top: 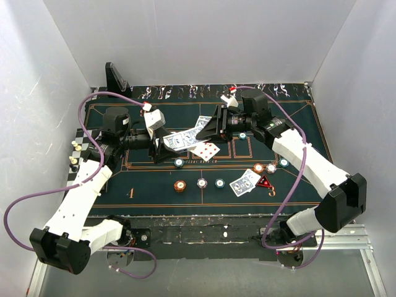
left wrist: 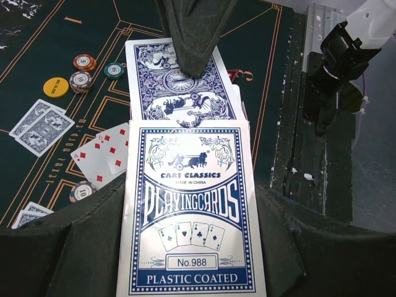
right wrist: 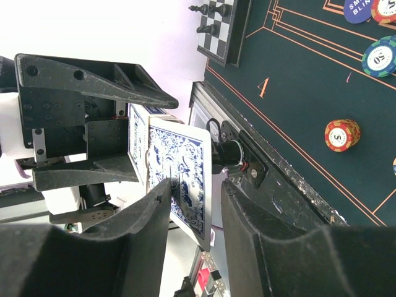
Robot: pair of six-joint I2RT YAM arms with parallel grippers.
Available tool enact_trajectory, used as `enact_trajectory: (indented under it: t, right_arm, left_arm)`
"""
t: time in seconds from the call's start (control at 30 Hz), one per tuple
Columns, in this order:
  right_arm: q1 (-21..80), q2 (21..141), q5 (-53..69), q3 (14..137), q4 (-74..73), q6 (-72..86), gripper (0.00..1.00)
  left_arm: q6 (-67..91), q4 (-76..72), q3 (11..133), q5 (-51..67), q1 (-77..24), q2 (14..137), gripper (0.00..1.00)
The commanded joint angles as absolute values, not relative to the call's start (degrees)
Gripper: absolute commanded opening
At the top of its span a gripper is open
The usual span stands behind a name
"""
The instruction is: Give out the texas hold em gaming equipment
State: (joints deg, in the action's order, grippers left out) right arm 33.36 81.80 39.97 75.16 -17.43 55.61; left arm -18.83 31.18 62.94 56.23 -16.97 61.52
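Note:
My left gripper (top: 162, 141) (left wrist: 192, 204) is shut on a blue-and-white playing-card box (left wrist: 189, 216), held above the mat. A blue-backed card (left wrist: 179, 93) (right wrist: 185, 179) sticks out of its far end. My right gripper (top: 207, 127) (right wrist: 197, 185) straddles that card, open: the card lies against one finger, with a gap to the other. Face-down cards (top: 245, 182) and a red triangular marker (top: 264, 182) lie at the right. A face-up red card (top: 206, 150) lies mid-mat. Orange (top: 180, 185), white (top: 202, 182) and teal (top: 219, 182) chips sit in a row.
The dark green orange-lined mat (top: 154, 198) covers the table. A chequered board (right wrist: 223, 25) with chess pieces (top: 74, 151) sits off the mat's left edge. A black stand (top: 116, 77) is at the back left. More chips (top: 258, 167) lie right of centre, and a blue disc (top: 242, 136) left of centre.

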Motion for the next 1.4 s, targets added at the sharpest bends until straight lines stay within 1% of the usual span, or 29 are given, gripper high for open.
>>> enact_trajectory:
  t: [0.0, 0.17, 0.3, 0.47, 0.57, 0.67, 0.9, 1.03, 1.2, 1.37]
  right_arm:
    - [32.43, 78.49, 39.64, 74.88, -16.96, 55.37, 0.43]
    - [31.38, 76.99, 39.11, 74.88, -16.87, 55.72, 0.33]
    - [30.59, 75.94, 38.76, 74.88, -17.84, 55.46, 0.28]
    - [29.09, 74.80, 38.85, 74.62, -18.89, 54.93, 0.16]
    - [28.22, 74.09, 38.93, 74.71, -19.51, 54.76, 0.07]
    - [27.42, 73.57, 38.76, 74.88, -20.13, 54.49, 0.02]
    - [23.47, 71.63, 38.85, 78.13, -23.72, 52.13, 0.01]
    - [20.57, 71.37, 36.49, 81.99, -29.77, 47.30, 0.01]
    - [20.30, 74.78, 23.58, 86.39, -40.41, 35.53, 0.01]
    - [21.53, 81.46, 8.83, 87.54, -45.17, 27.52, 0.01]
  left_arm:
    - [-18.89, 29.44, 64.95, 57.83, -16.61, 60.03, 0.10]
    - [-19.77, 30.06, 65.04, 57.74, -16.61, 59.85, 0.09]
    - [-19.95, 30.59, 64.95, 57.57, -16.61, 59.77, 0.09]
    - [-20.30, 30.76, 65.04, 57.48, -16.61, 59.76, 0.09]
    - [-20.30, 30.85, 65.04, 57.48, -16.61, 59.68, 0.10]
    - [-20.48, 31.20, 65.04, 57.31, -16.61, 59.68, 0.10]
    - [-20.74, 31.82, 65.04, 56.95, -16.61, 59.77, 0.09]
    - [-21.18, 32.34, 64.78, 56.60, -16.61, 59.76, 0.10]
    - [-22.41, 34.10, 64.95, 56.25, -16.61, 59.59, 0.10]
    - [-22.59, 35.16, 65.48, 56.16, -16.61, 59.24, 0.11]
